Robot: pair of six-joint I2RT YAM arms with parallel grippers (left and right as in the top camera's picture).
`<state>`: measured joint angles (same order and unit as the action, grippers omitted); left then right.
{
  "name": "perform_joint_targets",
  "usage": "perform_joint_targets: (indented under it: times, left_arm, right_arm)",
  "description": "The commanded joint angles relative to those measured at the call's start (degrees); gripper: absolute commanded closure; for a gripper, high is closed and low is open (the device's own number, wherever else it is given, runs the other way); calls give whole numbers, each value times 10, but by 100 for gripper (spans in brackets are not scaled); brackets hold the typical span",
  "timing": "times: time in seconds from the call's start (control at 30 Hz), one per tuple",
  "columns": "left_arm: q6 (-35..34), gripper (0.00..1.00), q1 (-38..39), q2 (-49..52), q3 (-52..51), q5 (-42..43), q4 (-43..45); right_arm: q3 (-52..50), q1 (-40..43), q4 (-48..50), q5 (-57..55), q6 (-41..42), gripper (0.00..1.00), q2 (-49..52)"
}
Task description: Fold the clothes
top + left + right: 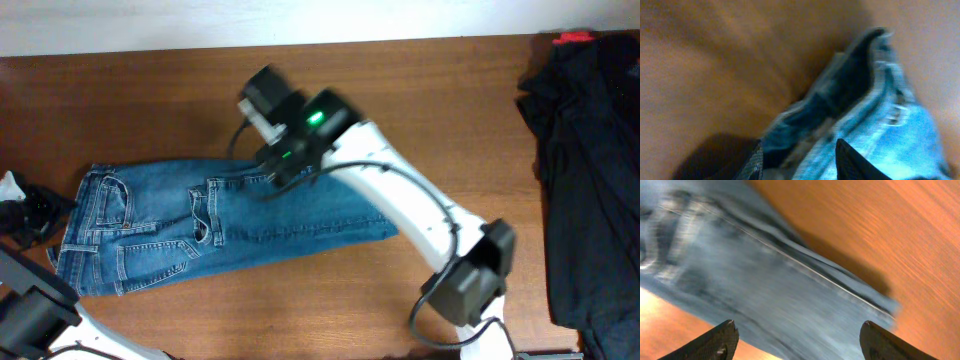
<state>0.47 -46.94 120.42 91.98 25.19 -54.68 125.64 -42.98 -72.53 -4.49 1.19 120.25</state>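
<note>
Clothes: the medium-blue denim jeans with tan stitching lie flat on the brown wooden table, left of its middle. The waistband is at the left end and the legs run to the right.
Right fingers: the right gripper hangs over the far edge of the jeans. Its fingers are spread wide and hold nothing.
Left fingers: the left gripper is at the waistband end. Its fingers are partly apart with denim in the gap, but the view is too blurred to tell whether they pinch it.
Elsewhere: a heap of black fabric sits at the table's right edge, well apart from the jeans.
Risk, grasp: taking only the top layer would probably peel the legs apart and skew the fold.
Risk, drag: heavy denim pulled from one end may slide across the table instead of folding.
Risk, timing: if one arm lifts early, the fold would likely land crooked.
</note>
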Motion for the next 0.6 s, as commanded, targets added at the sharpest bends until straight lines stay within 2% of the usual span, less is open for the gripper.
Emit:
perform_joint_targets:
  times: [0.0, 0.13, 0.23, 0.27, 0.37, 0.47, 0.53, 0.57]
  left_arm:
    - [-12, 53, 2, -14, -1, -117, -8]
    - [-50, 50, 1, -14, -1, -170, -24]
    - [-56, 45, 1, -14, -1, -176, -34]
    - [-56, 35, 1, -14, -1, -175, -40]
    - [-56, 15, 1, -14, -1, -168, -54]
    - [-56, 13, 1, -14, -1, -169, -60]
    - [-55, 3, 1, -14, -1, -165, -56]
    - [-49, 2, 1, -14, -1, -153, -53]
  right_arm:
    - [10, 58, -43, -2, 18, 18, -20]
    - [10, 90, -56, -2, 23, 17, -20]
    - [10, 105, -61, -2, 23, 18, -20]
    - [10, 108, -62, -2, 23, 18, -20]
    - [10, 109, -62, -2, 23, 17, -20]
    - [10, 108, -62, -2, 23, 18, -19]
    - [10, 108, -62, -3, 23, 17, -18]
    - [10, 108, -62, -3, 23, 17, -18]
